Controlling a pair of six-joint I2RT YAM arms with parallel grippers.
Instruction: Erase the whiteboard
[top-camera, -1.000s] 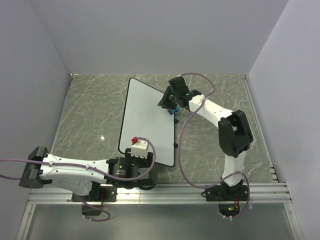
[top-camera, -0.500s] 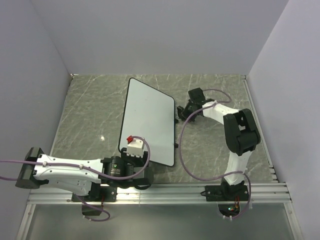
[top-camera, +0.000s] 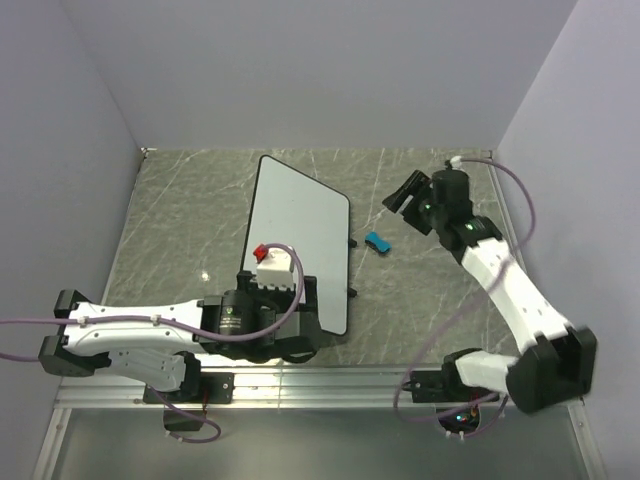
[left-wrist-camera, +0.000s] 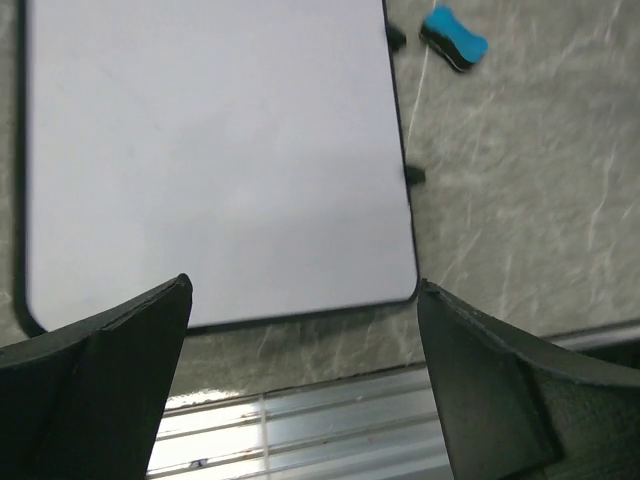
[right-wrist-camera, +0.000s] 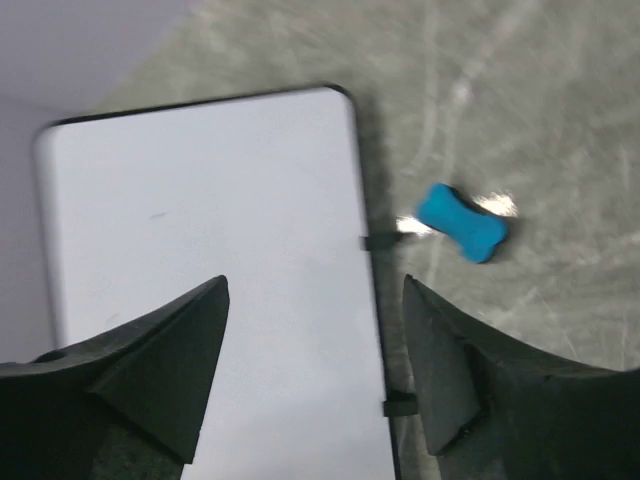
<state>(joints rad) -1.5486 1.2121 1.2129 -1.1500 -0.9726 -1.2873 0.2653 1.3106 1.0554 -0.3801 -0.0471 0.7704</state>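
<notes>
whiteboard (top-camera: 300, 235): mid-table, long axis 12–6 | eraser (top-camera: 377, 242): just off its 3 o'clock edge | right gripper (top-camera: 402, 195): spread, empty, 1 o'clock of eraser (nearer arm) | left gripper (top-camera: 308, 335): spread, empty, board's 6 o'clock end

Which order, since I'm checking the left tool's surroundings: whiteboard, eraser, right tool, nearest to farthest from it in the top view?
1. whiteboard, directly beneath it.
2. eraser, off the whiteboard's right edge.
3. right tool, beyond the eraser.
</notes>
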